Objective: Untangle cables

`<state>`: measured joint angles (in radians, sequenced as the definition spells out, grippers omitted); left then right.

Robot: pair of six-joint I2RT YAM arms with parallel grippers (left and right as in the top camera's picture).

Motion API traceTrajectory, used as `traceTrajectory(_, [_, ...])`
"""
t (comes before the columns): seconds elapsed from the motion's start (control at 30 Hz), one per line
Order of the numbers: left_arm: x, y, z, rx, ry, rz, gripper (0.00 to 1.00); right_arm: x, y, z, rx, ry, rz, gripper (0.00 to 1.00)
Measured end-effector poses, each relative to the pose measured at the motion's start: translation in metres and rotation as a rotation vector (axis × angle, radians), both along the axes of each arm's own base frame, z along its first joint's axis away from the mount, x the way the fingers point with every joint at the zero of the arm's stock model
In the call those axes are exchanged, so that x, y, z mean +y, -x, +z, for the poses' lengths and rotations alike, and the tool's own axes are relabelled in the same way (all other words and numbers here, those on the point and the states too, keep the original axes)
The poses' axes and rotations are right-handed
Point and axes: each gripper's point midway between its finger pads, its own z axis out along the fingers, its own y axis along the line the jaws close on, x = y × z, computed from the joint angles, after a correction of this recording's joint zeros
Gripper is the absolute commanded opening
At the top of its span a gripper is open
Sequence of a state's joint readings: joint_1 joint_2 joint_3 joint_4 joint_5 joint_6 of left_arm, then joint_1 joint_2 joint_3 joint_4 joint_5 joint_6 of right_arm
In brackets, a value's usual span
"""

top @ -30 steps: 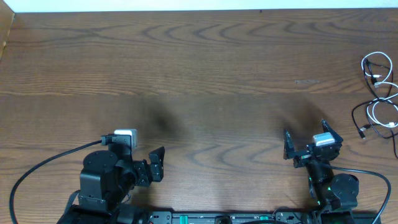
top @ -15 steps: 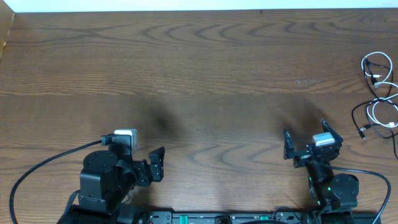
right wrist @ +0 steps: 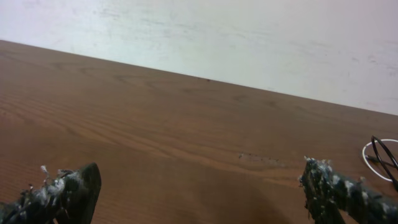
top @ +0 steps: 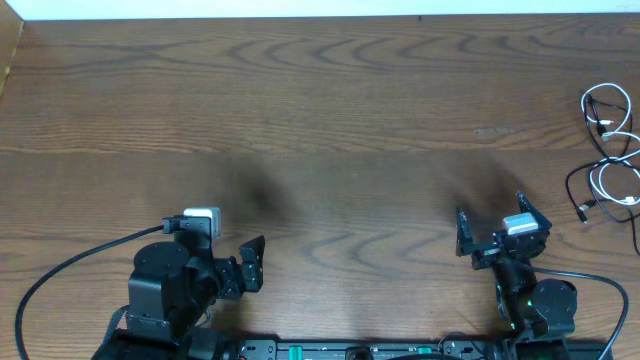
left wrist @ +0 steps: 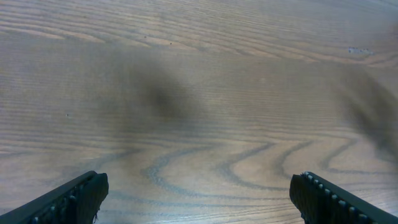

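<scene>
Lying on worktop: cables, thin cords in loose loops at the far right edge, well apart from both arms.
Cord detail: white cord in rounded coils; black cord curving beside them, ending in a small plug. Where they cross is too small to tell.
Surface: worktop of brown wood grain, matte, with wavy swirled figure.
Jaws, left gripper: black ribbed fingers, spread wide, bare wood between.
Jaws, right gripper: dark fingers flecked with pale specks, spread wide, nothing held.
Change: none against the frames of a second back; the cords and both arms sit as they did.
Pose: both arms folded low at the near edge, the left one angled toward the centre, the right one facing the far edge.
</scene>
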<state>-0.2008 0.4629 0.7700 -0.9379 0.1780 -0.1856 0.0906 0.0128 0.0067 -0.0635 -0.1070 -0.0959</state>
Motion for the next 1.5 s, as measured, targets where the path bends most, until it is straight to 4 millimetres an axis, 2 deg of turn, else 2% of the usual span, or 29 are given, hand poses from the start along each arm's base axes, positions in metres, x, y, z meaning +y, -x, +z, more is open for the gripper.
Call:
traceTrajectory(0.3, [0.0, 0.0, -0.004, 0.007, -0.002, 0.0, 0.98, 0.0, 0.0, 0.0, 0.0, 0.0, 0.0, 0.99])
traceTrajectory(0.43, [0.0, -0.002, -0.023, 0.019, -0.004, 0.001, 0.98, 0.0, 0.0, 0.0, -0.001, 0.0, 0.0, 0.99])
traceTrajectory(0.6, [0.002, -0.017, -0.036, -0.078, 0.014, 0.024, 0.98, 0.0, 0.0, 0.0, 0.0, 0.0, 0.0, 0.99])
traceTrajectory(0.8, [0.007, -0.025, -0.072, -0.139, 0.029, 0.057, 0.98, 0.0, 0.0, 0.0, -0.001, 0.0, 0.0, 0.99])
traceTrajectory(0.9, [0.007, -0.029, -0.08, -0.193, 0.04, 0.061, 0.98, 0.0, 0.0, 0.0, -0.001, 0.0, 0.0, 0.99])
traceTrajectory(1.27, [0.002, -0.061, -0.041, -0.624, 0.084, 0.044, 0.98, 0.0, 0.0, 0.0, -0.001, 0.0, 0.0, 0.99])
traceTrajectory(1.37, [0.001, -0.064, -0.041, -0.669, 0.042, 0.02, 0.98, 0.0, 0.0, 0.0, -0.001, 0.0, -0.001, 0.99])
traceTrajectory(1.5, [-0.004, -0.063, -0.032, -0.749, -0.072, -0.062, 0.98, 0.0, 0.0, 0.0, -0.001, 0.0, -0.001, 0.99])
